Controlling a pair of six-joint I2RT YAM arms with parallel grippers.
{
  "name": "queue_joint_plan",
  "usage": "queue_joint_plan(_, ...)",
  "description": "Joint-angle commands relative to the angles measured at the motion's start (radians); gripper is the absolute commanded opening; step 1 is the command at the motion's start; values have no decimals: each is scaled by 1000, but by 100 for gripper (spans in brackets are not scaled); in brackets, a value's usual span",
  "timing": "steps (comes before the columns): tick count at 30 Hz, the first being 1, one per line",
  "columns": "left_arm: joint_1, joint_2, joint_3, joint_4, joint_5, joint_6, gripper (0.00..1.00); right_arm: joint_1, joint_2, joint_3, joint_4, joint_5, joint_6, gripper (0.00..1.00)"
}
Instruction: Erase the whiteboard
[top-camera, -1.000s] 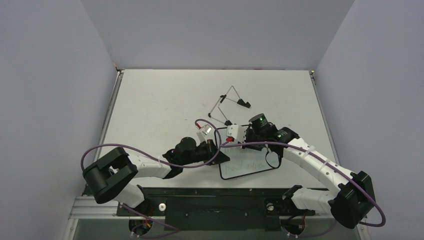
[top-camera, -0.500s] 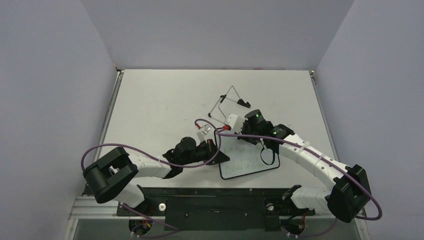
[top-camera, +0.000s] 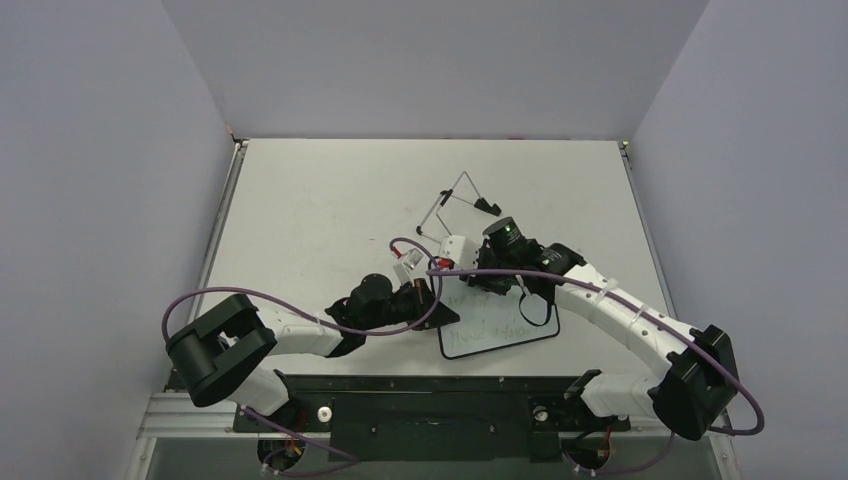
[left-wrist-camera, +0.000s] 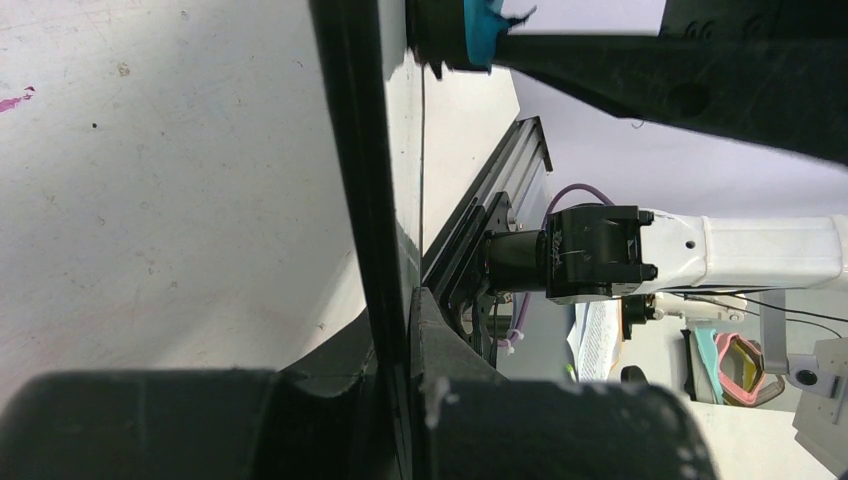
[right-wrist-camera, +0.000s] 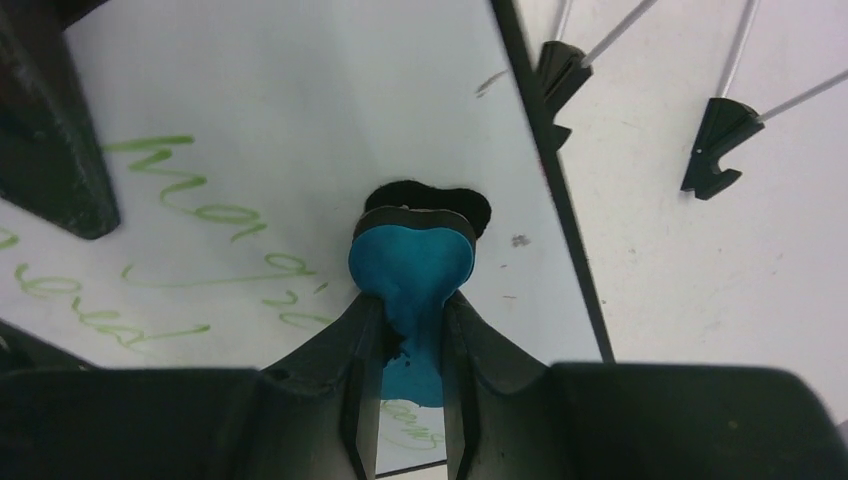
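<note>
Near the middle of the desk's (top-camera: 330, 200) near edge, a little to the right side, the whiteboard (top-camera: 495, 335) lies with its long axis running roughly along that edge, slightly turned. Both arms reach over it from their bases, but only the right one is above its far part.

The left hand (left-wrist-camera: 392, 330) is clenched on the thin black frame at the board's left side, one finger on each face of it. This hand seems to steady the board. I cannot tell if the board is flat on the desk or lifted a little on that side.

The right hand (right-wrist-camera: 412, 300) is closed on the eraser (right-wrist-camera: 410, 255), a blue block with a dark pad, and the pad touches the white surface. The eraser stands close to the far edge of the board. Just beyond that frame the black feet of the wire stand (right-wrist-camera: 715, 140) rest on the desk, apart from the board.

The relation that matters is this: the green writing (right-wrist-camera: 190, 215) lies from the eraser toward the left hand and toward the near edge, in lines that follow the long axis. The surface around the eraser itself still has green marks. So the right hand, which is the nearer one to the writing and the only one with the eraser, should in my judgement pull back toward its own base and sweep along the lines. Much of the text is not yet wiped, so the task seems to be in an early or middle part.

The right forearm comes in from the near right corner and the wrist bends down, so the fingers point steeply onto the board. The left forearm lies low, near the desk.
</note>
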Motion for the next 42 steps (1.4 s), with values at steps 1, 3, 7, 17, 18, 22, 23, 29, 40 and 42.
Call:
queue_joint_plan(1,-8,-10,30,83,42,59,0,-17,38,45,135,146,140,0)
queue_joint_plan(3,-9,-12,31,81,44,60,0,-43,37,29,137,196,143,0)
queue_joint_plan(7,-7,-15,32,75,47,67,0,-90,-10,-14,58,129,39,0)
queue_joint_plan(17,-8,-8,26,84,55,66,0,-56,-35,-8,-42,-103,-34,0)
queue_joint_plan(18,-7,-10,24,87,54,63,0,-67,-32,-4,3,-55,-12,0)
queue_joint_plan(22,-6,-22,17,82,46,60,0,-135,-31,-20,71,67,67,0)
queue_joint_plan(23,-6,-23,18,76,44,62,0,-144,-38,-30,66,71,52,0)
queue_joint_plan(29,-5,-27,15,69,40,63,0,-156,-79,-49,-63,-36,-92,0)
queue_joint_plan(40,-4,-12,23,73,45,55,0,-118,-75,-56,63,95,7,0)
queue_joint_plan(42,-3,-15,23,71,43,56,0,-163,-70,-59,93,138,34,0)
